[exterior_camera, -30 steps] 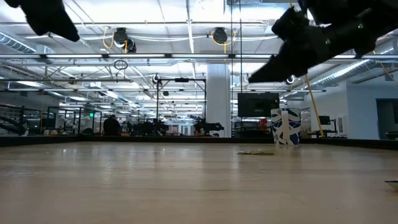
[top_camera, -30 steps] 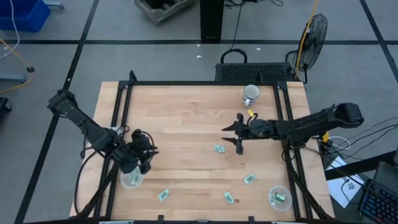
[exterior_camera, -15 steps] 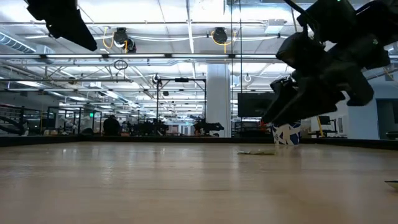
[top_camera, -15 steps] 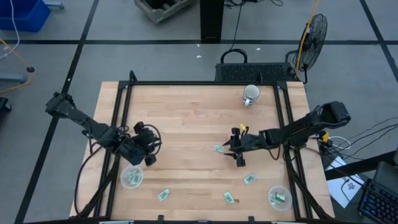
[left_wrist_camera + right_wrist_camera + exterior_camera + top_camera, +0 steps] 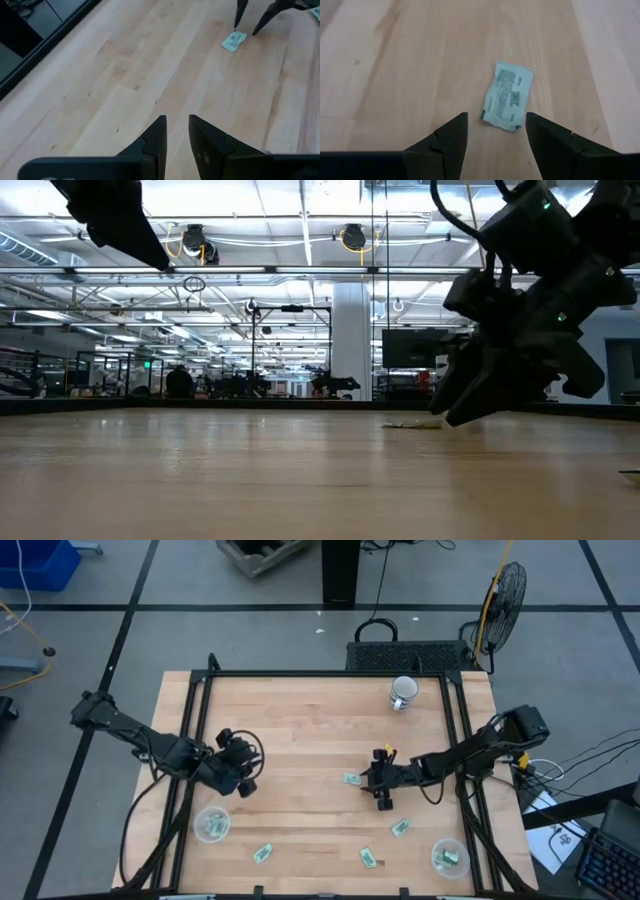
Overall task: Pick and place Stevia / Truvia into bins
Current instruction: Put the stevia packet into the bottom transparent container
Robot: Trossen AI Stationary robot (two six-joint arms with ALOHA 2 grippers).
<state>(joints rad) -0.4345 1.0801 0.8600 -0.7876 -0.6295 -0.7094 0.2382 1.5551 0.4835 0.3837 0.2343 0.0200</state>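
Note:
A pale green sachet (image 5: 351, 779) lies flat on the wooden table and also shows in the right wrist view (image 5: 507, 96). My right gripper (image 5: 372, 788) is open and low over the table. Its two fingertips (image 5: 496, 122) stand on either side of the sachet's near end, and no touch shows. My left gripper (image 5: 248, 768) hangs above the table's left part, up from a clear cup (image 5: 211, 825). Its fingers (image 5: 176, 122) are open by a narrow gap and hold nothing. A second clear cup (image 5: 449, 858) at the near right holds a sachet.
Three more sachets lie near the front edge: one at the left (image 5: 263, 853), one in the middle (image 5: 368, 858) and one to the right (image 5: 401, 828). A white mug (image 5: 403, 692) stands at the far right. Black frame rails (image 5: 195, 720) run along the table's sides.
My right gripper has come down and toward the near edge, ending low over the sachet in the table's middle. My left gripper has gone from above the left cup toward the far edge and a little to the right.

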